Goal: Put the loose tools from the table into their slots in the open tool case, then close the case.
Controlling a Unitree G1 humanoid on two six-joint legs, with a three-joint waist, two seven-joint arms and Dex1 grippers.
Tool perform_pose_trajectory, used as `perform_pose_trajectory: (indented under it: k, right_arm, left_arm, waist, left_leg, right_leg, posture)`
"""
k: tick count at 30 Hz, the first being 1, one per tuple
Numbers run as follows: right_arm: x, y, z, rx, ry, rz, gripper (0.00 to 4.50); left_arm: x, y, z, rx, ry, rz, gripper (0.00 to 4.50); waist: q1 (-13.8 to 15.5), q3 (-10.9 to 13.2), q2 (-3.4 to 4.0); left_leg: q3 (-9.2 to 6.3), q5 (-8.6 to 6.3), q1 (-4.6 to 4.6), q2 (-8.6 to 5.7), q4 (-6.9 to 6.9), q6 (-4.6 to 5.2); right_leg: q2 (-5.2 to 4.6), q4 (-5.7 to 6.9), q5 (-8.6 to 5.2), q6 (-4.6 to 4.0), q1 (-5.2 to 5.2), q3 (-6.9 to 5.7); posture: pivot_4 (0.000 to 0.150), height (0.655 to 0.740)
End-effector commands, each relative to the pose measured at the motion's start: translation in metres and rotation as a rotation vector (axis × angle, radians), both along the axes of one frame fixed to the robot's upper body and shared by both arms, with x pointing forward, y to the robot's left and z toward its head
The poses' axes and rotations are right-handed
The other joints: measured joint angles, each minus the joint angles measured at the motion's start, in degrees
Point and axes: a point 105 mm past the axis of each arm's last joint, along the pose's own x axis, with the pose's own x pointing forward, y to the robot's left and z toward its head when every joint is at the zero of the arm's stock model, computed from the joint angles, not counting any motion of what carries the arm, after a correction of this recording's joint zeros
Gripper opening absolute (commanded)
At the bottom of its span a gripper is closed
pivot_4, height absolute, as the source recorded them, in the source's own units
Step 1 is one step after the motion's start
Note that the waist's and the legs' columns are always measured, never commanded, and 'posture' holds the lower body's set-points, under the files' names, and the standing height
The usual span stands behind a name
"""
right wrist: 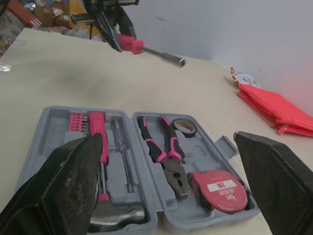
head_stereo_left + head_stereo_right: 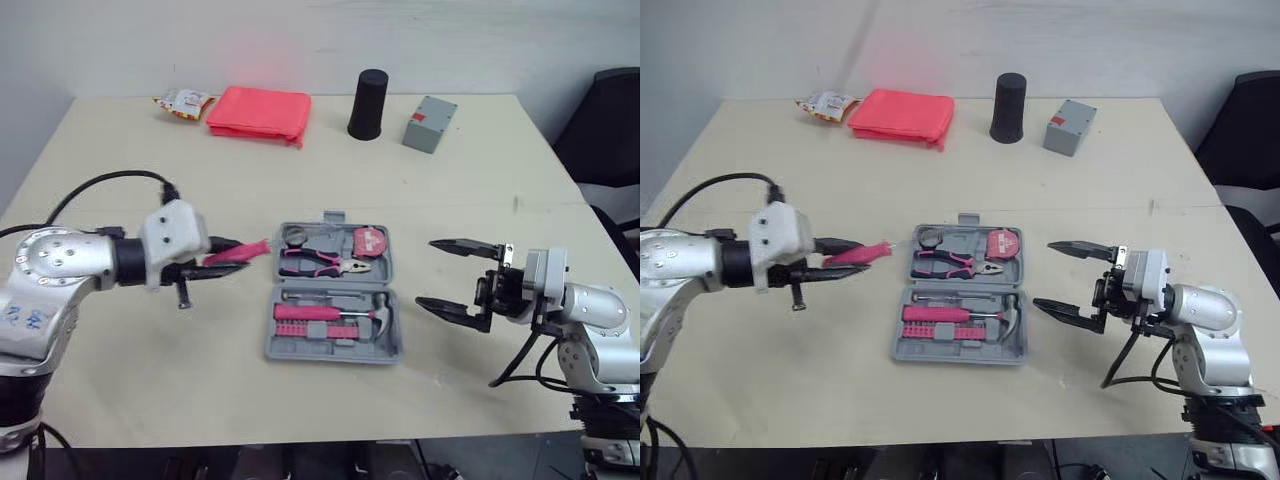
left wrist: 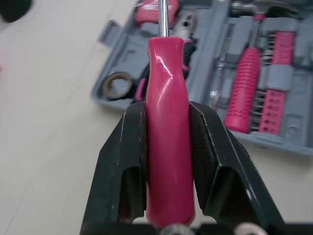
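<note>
The pink-handled screwdriver (image 3: pixel 167 98) is clamped by its handle between the two fingers of the left claw (image 2: pixel 222 257), left of centre in the head views; it is held off the bench (image 2: pixel 500 180), its metal shaft pointing toward the open tool case (image 1: pixel 49 132); the case lies flat at the centre of the frame, both grey halves facing up; its upper half holds the pliers (image 2: pixel 325 264), a red tape measure (image 2: pixel 370 241) and a small roll of tape (image 2: pixel 296 237); its lower half holds the hammer (image 2: pixel 335 313) and a pink bit rack (image 2: pixel 300 328); the right claw (image 2: pixel 428 273) hovers just right of the case, fingers spread wide apart and holding nothing; along the top of the frame stand a red folded cloth (image 2: pixel 260 112), a black cup (image 2: pixel 368 104), a grey box (image 2: pixel 430 124) and a snack packet (image 2: pixel 182 102).
</note>
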Motion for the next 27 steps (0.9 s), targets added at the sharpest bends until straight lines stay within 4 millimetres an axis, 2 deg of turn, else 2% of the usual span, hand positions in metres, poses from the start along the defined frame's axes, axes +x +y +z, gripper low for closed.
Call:
perform_pose_trajectory:
  k: [1,4,8,12,20,27]
  right_arm:
    - [-0.014,-0.006,0.001,-0.027,0.010,0.021,4.50]
    - [-0.028,-0.012,-0.007,-0.055,0.076,0.038,4.50]
    - [-0.039,-0.017,-0.013,-0.068,0.121,0.028,4.50]
    - [-0.043,-0.021,-0.015,-0.061,0.132,-0.002,4.50]
    - [-0.049,-0.022,-0.012,-0.045,0.115,-0.050,4.50]
    - [-0.051,-0.015,-0.008,-0.040,0.108,-0.057,4.50]
  left_arm:
    - [-0.018,-0.032,-0.014,0.058,0.092,-0.136,0.54]
    - [-0.026,-0.046,-0.028,0.108,0.175,-0.191,0.54]
    - [-0.020,-0.066,-0.049,0.159,0.206,-0.210,0.54]
    - [-0.018,-0.085,-0.058,0.164,0.212,-0.198,0.54]
    - [-0.021,-0.082,-0.070,0.231,0.246,-0.164,0.54]
    - [-0.028,-0.079,-0.077,0.260,0.291,-0.173,0.54]
  waist:
    - [0.18,0.01,-0.01]
    - [0.62,0.02,-0.04]
    - [1.57,0.03,-0.05]
    - [1.73,0.03,-0.06]
    - [1.71,0.03,-0.05]
    - [1.74,0.03,-0.05]
  left_leg:
    - [-0.01,0.00,-0.02,0.01,0.02,0.01]
    - [-0.03,0.00,-0.06,0.00,0.09,0.03]
    - [-0.02,-0.01,-0.07,-0.01,0.41,0.10]
    - [-0.04,-0.04,-0.05,0.00,0.58,0.14]
    - [-0.05,-0.03,-0.06,0.05,0.62,0.13]
    - [-0.08,-0.03,-0.06,0.04,0.65,0.14]
  right_leg:
    - [0.01,0.00,0.00,0.00,0.00,0.00]
    - [0.01,-0.02,0.01,0.01,0.01,0.04]
    - [0.04,-0.05,0.03,0.06,0.05,0.13]
    - [0.04,-0.01,0.06,0.11,0.14,0.18]
    - [0.07,0.00,0.06,0.10,0.12,0.18]
    - [0.06,0.00,0.05,0.10,0.15,0.17]
  posture:
    - [0.150,0.7400]
    - [0.150,0.7400]
    - [0.150,0.7400]
    - [0.150,0.7400]
    - [0.150,0.7400]
    - [0.150,0.7400]
